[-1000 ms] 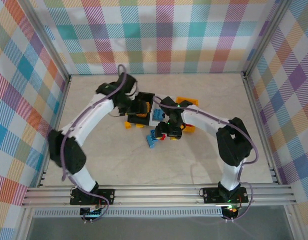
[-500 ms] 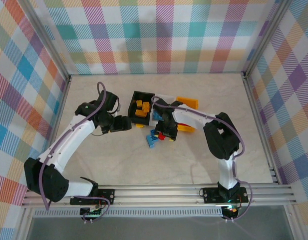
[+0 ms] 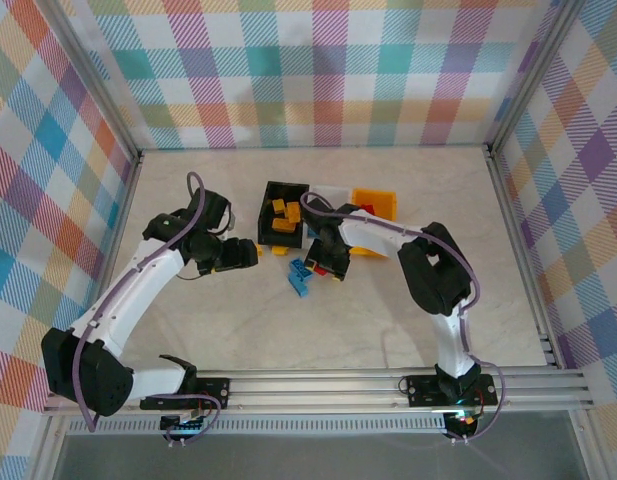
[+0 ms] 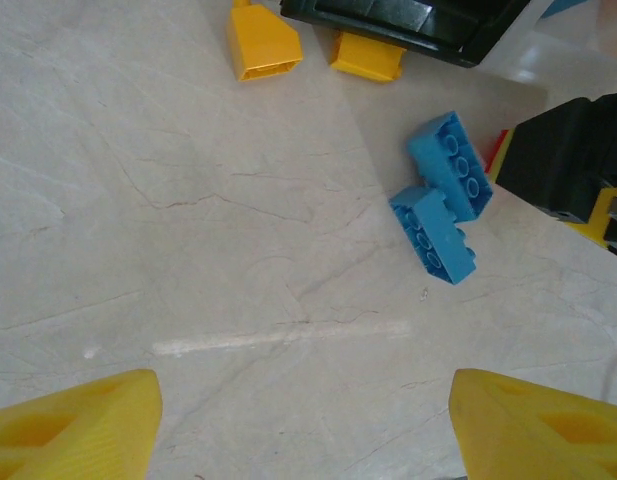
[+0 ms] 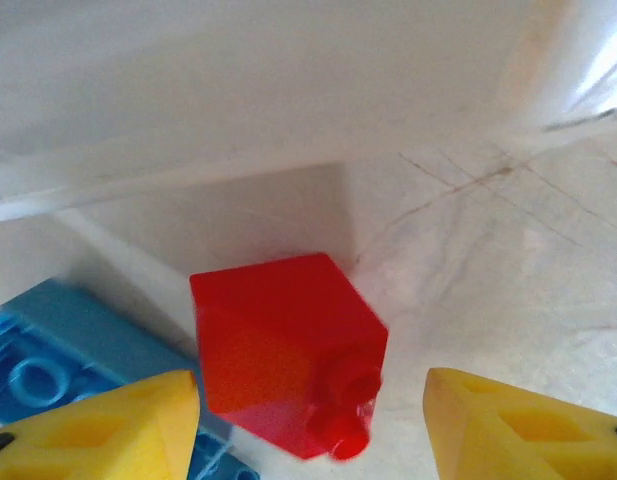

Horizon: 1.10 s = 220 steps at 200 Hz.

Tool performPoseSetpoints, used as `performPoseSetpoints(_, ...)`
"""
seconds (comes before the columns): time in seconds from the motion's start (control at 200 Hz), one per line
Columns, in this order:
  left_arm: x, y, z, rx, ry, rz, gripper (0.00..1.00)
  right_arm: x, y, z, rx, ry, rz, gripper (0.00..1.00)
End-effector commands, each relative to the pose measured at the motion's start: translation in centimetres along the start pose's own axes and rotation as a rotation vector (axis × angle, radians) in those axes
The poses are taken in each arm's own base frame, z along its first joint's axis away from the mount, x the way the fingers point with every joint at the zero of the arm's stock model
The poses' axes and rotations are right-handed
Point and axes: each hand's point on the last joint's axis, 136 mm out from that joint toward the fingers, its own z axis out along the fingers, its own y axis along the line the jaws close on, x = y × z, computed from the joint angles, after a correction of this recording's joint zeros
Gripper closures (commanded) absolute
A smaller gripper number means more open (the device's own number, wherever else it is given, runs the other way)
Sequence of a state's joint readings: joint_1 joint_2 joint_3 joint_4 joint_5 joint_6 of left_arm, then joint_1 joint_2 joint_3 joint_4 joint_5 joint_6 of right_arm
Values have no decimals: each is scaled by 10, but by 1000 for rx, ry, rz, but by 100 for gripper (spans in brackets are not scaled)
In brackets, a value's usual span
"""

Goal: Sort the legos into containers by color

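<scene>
Currently, the right end effector (image 5: 308,425) stands with jaws apart, not clamped. The red lego (image 5: 283,345) rests on the table (image 5: 508,260) between the jaws, toward 12 o'clock. Its studded axis runs roughly 11 to 5 o'clock, skewed to the jaw line. A blue lego (image 5: 48,375) lies just beside it at 9 o'clock, and the white container (image 5: 238,120) stands just beyond. The left end effector (image 4: 303,420), jaws apart and empty, is farther off, so the right arm is nearer.
</scene>
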State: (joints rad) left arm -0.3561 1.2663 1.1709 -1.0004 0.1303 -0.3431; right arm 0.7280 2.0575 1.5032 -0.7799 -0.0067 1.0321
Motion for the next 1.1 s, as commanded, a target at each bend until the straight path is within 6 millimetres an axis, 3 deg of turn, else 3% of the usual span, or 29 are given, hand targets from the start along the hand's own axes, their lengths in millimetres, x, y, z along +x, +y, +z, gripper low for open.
performPoseSetpoints(0.0,10,6,-2,-3,26,-4,24,-2,-1,8,21,-1,-2,44)
performPoseSetpoints(0.33,9,2,4,24,28,-30,24,-1,-7,-3,26,-19,-48,71)
performPoseSetpoints(0.525,7,0,7,31,31,-33,24,8,-15,-24,6,-24,-76,73)
performPoseSetpoints(0.79,8,-2,21,46,53,-44,23,16,-42,-81,-11,-107,-126,71)
performPoseSetpoints(0.945,10,-5,34,61,86,-47,23,-9,-59,-107,-6,-171,-123,70)
performPoseSetpoints(1.095,19,-8,48,63,129,-44,23,-60,-80,-119,-24,-221,-62,70)
